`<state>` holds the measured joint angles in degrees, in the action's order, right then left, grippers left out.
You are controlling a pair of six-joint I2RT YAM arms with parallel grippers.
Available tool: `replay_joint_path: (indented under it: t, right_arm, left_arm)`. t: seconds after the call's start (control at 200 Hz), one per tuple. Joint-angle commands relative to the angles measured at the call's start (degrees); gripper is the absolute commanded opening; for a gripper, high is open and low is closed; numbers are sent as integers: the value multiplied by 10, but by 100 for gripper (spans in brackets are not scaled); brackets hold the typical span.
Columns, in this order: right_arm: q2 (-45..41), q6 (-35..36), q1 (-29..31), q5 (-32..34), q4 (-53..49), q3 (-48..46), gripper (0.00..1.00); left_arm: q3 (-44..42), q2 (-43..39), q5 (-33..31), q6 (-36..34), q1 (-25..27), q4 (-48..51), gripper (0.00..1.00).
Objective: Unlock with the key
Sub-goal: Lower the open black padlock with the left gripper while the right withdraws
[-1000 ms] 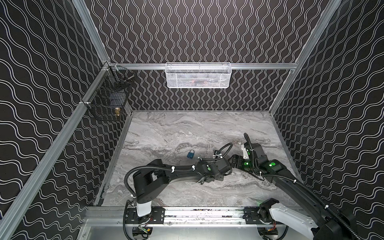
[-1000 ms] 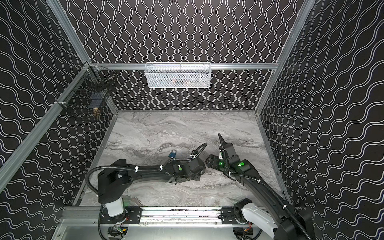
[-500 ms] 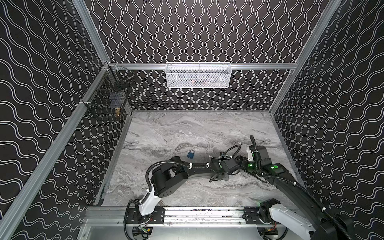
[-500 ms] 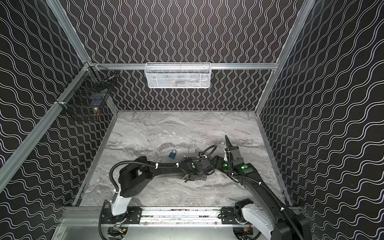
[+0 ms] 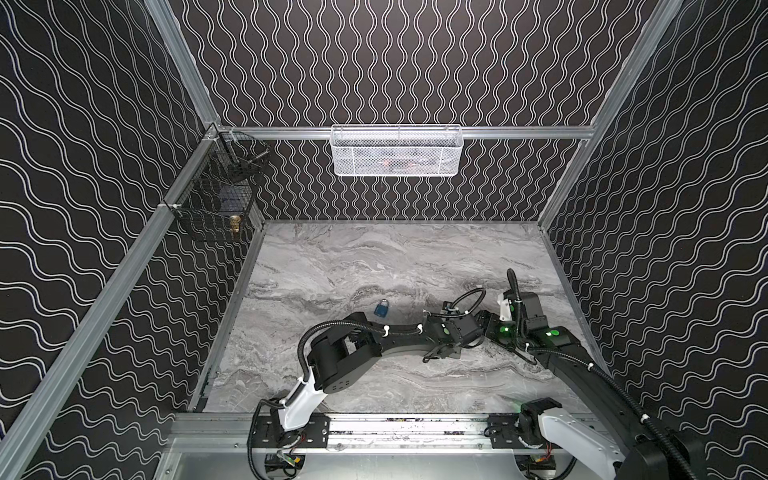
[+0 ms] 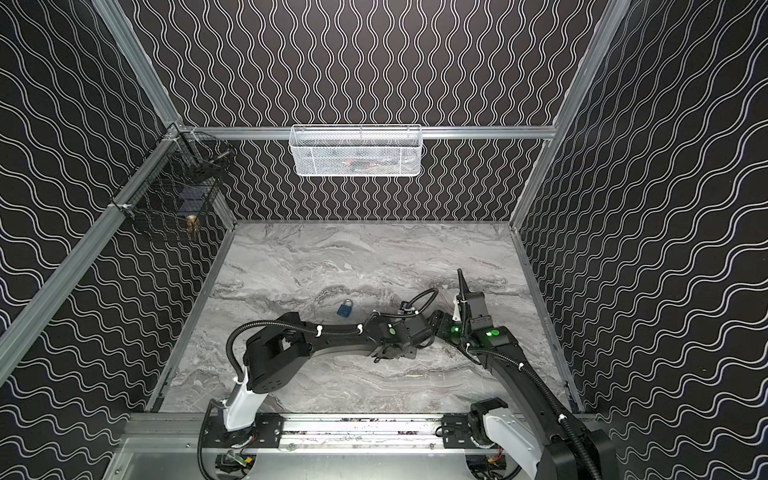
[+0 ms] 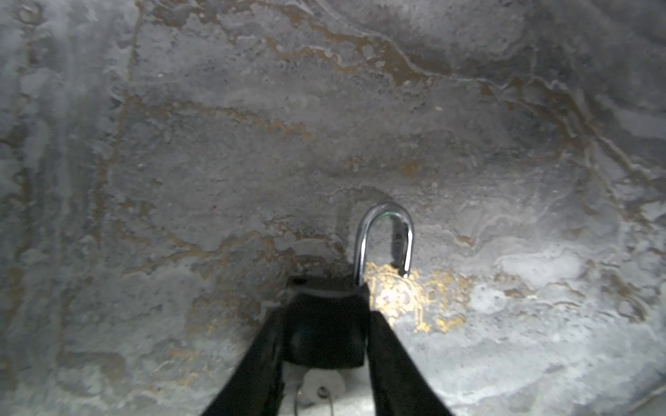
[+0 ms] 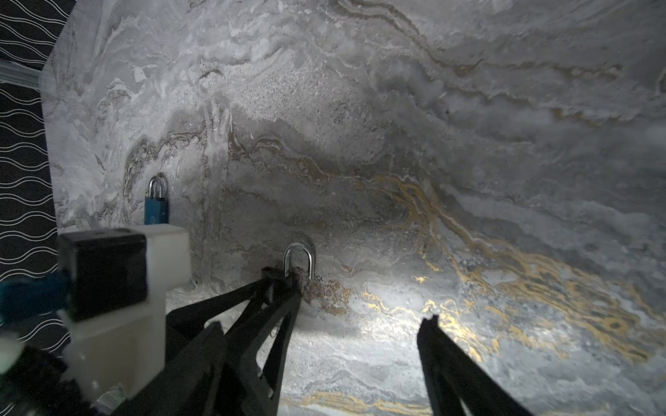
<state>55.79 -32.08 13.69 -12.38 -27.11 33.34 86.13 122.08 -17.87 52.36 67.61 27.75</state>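
Low in the left wrist frame the left jaws clasp the black padlock [image 7: 324, 324], long axis in line with them, shackle [image 7: 383, 230] ahead with one leg free; the right jaws gape empty just beside.

Hanging from the back rail, white mesh basket [image 5: 357, 160]; in the left corner, black wire basket [image 5: 199, 216] holding a brass-coloured object [image 5: 235, 223]; below, grey marble tabletop [image 5: 374, 257].

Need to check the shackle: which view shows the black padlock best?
Left wrist: black padlock close up, one shackle leg free. Right wrist shows it smaller; in both top views the left arm hides it.
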Motion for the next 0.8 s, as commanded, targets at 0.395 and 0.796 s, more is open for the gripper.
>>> replay_joint_path:
  t: [0.395, 0.796]
  right_arm:
    - [14, 2, -4, -29, 12, 1, 84]
    - [3, -3, -4, -37, 15, -9, 82]
  left_arm:
    - [-58, -40, 49, 28, 0, -27, 61]
    - [-65, -48, 37, 26, -1, -24, 55]
